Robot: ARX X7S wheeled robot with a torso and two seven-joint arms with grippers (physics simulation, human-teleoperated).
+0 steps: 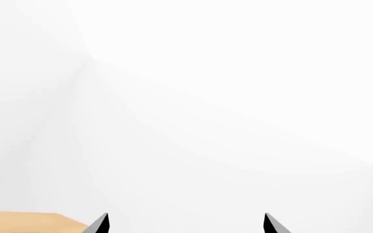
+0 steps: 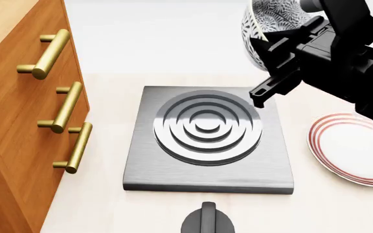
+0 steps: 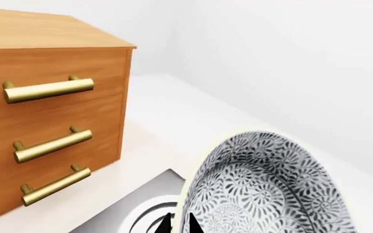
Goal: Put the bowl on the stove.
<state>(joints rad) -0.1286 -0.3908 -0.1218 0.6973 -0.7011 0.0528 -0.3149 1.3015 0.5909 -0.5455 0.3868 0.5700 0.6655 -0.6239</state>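
At the near edge of the head view we see a black knob (image 2: 207, 221) on the pale counter (image 2: 109, 204), just in front of the stove (image 2: 173, 170), a square grey slab with raised burner rings. Left of the stove stands a wooden cabinet (image 2: 18, 126) with three brass handles (image 2: 62, 108). To the right, a white plate (image 2: 351, 150) with red rings lies on the counter, partly hidden by our right arm. Our right gripper (image 2: 272, 83) holds the bowl (image 2: 274, 22) in the air, tilted on its side, above the far right corner of the stove and clear of it; the jaws are clamped on its rim, as the right wrist view shows, where the fingertips (image 3: 190, 224) meet at the patterned bowl's (image 3: 271, 189) edge. Our left gripper (image 1: 185, 224) has its jaws apart around nothing, facing a blank white background with a corner of the cabinet (image 1: 25, 222) beside it.
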